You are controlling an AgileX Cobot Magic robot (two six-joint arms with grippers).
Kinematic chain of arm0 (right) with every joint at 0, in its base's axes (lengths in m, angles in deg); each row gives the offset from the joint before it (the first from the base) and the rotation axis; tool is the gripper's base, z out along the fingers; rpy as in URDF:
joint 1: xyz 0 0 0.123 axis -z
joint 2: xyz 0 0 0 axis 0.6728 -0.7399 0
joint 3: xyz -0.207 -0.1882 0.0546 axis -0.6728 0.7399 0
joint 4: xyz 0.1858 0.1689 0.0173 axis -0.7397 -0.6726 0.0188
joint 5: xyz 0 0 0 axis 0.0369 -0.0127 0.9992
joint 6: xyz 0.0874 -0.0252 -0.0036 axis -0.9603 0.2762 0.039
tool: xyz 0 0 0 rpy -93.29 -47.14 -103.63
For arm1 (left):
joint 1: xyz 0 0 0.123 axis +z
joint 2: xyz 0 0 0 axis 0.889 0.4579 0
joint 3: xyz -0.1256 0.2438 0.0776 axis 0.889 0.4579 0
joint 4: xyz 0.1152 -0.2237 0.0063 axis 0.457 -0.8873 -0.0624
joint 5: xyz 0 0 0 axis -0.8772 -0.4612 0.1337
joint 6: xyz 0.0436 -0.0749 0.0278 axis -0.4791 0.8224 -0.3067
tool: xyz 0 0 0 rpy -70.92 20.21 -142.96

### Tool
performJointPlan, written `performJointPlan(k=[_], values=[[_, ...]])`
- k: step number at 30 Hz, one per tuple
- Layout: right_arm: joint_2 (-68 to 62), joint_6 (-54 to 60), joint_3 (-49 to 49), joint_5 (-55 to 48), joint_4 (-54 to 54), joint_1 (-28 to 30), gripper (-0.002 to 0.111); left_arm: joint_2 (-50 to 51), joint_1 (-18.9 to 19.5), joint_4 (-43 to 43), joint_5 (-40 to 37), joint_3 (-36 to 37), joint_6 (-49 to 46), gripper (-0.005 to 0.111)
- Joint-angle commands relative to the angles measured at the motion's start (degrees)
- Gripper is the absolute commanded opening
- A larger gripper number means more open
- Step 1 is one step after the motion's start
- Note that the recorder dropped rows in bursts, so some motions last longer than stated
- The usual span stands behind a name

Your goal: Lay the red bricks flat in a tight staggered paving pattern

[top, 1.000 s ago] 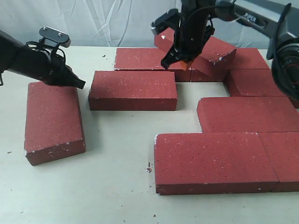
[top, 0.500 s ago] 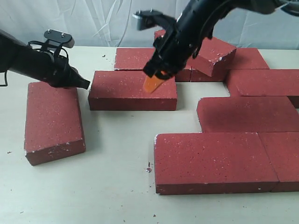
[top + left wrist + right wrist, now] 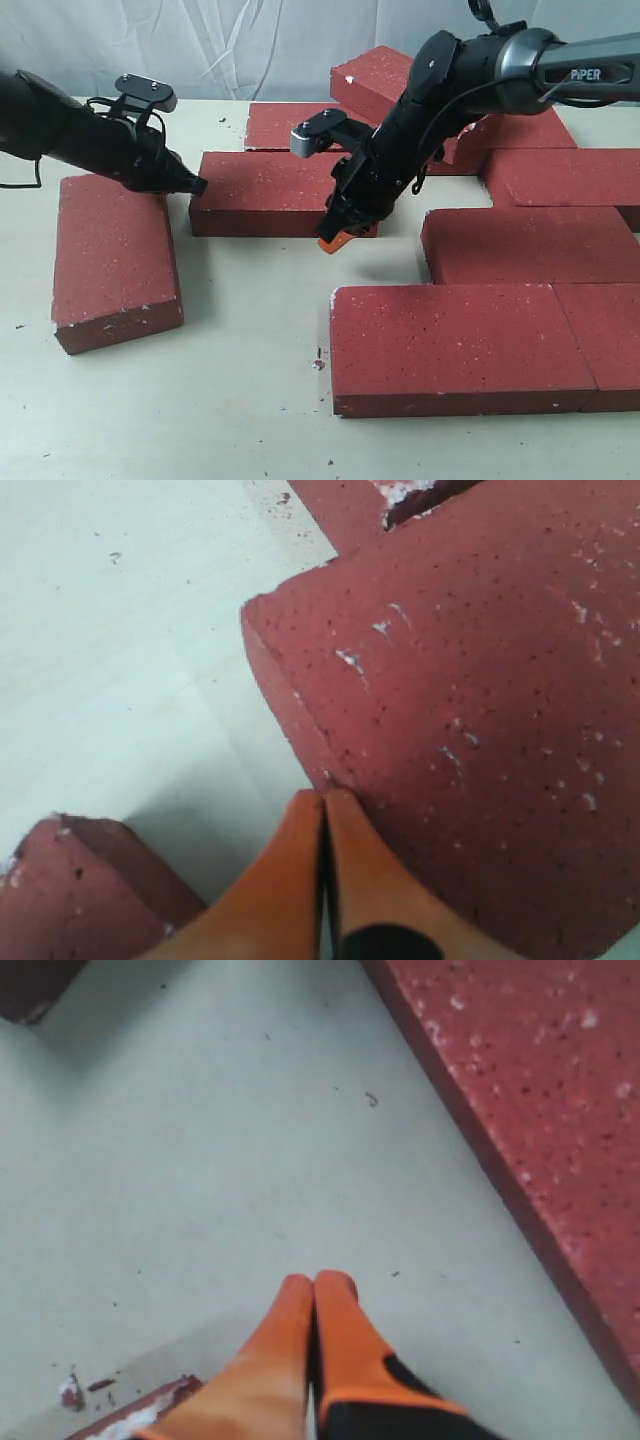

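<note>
Both grippers closed at opposite ends of the middle brick (image 3: 265, 185).

The right arm hides the middle brick's right end and part of the tilted brick (image 3: 375, 72) lying on the back row. The red bricks (image 3: 570, 180) along the right edge are cut off. The left gripper (image 3: 197, 185) (image 3: 323, 798), its orange fingers pressed together on nothing, meets the middle brick's left end near a corner. The right gripper (image 3: 335, 240) (image 3: 313, 1282), likewise closed and empty, points at the table (image 3: 250, 380) by the brick's front right corner. Half a second ago it hung above that brick's top, and the left gripper has since edged rightward.
</note>
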Motion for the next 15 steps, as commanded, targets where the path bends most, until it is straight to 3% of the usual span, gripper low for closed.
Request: performJointPlan(k=[1,6,15], values=[[-1.1,0.6,0.3,4.7,0.7,0.1,-0.001,0.7,-1.4,0.6,0.1,-1.2,0.3,0.000],[-1.2,0.3,0.3,7.7,3.4,0.1,-0.001,1.0,-3.5,1.3,1.6,-1.4,0.3,0.000],[-1.4,-6.1,0.3,15.5,7.1,0.1,-0.001,2.1,-3.7,0.8,4.7,-1.5,0.3,0.000]])
